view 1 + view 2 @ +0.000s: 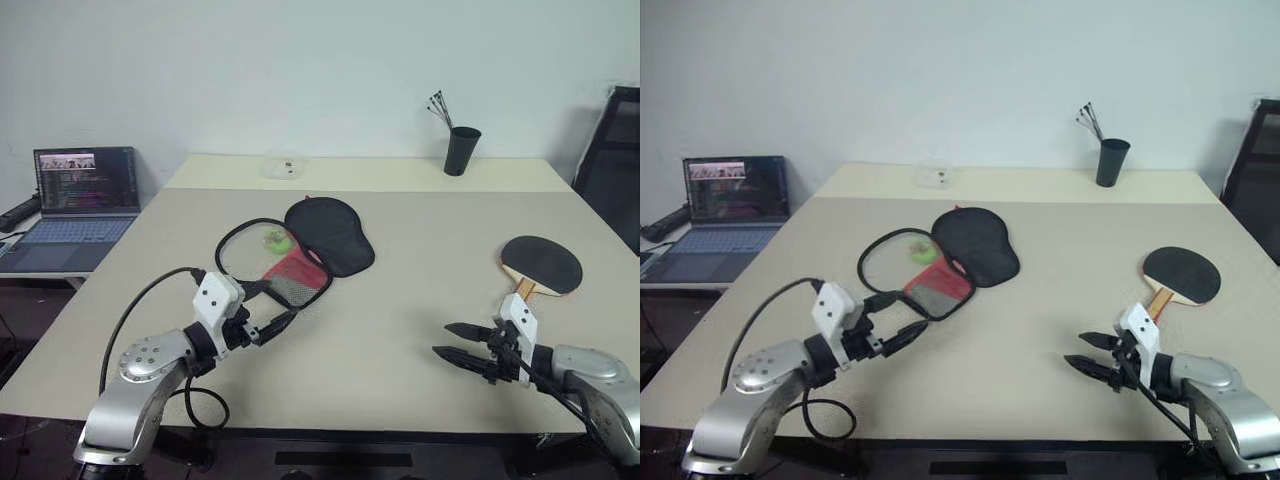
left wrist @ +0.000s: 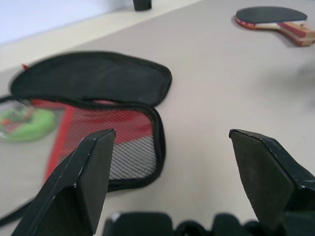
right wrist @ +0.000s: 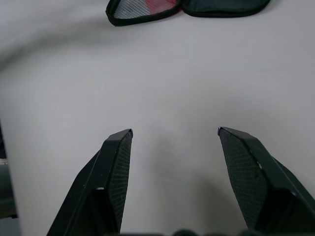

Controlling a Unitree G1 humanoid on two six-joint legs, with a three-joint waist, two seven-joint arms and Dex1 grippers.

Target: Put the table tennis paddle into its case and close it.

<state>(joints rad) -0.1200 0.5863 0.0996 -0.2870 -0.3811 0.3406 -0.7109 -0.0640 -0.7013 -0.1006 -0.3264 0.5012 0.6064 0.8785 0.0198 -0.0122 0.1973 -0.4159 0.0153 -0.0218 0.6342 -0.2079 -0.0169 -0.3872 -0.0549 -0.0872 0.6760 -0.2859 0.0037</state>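
1. Left hand wide open and empty, hovering low over the counter, just short of the case's near edge.
2. Right hand open and empty, above bare counter near the front edge.
3. Case lying unzipped mid-counter, black flap folded back, red panel and mesh up, green charm inside the rim.
4. Table tennis paddle flat at the right, black face up, handle pointing toward the right hand, well apart from the case.

- Bare table between case and table tennis paddle: open passage.
- Case lying unzipped, left of centre.
- Black cup at the far edge, well apart.
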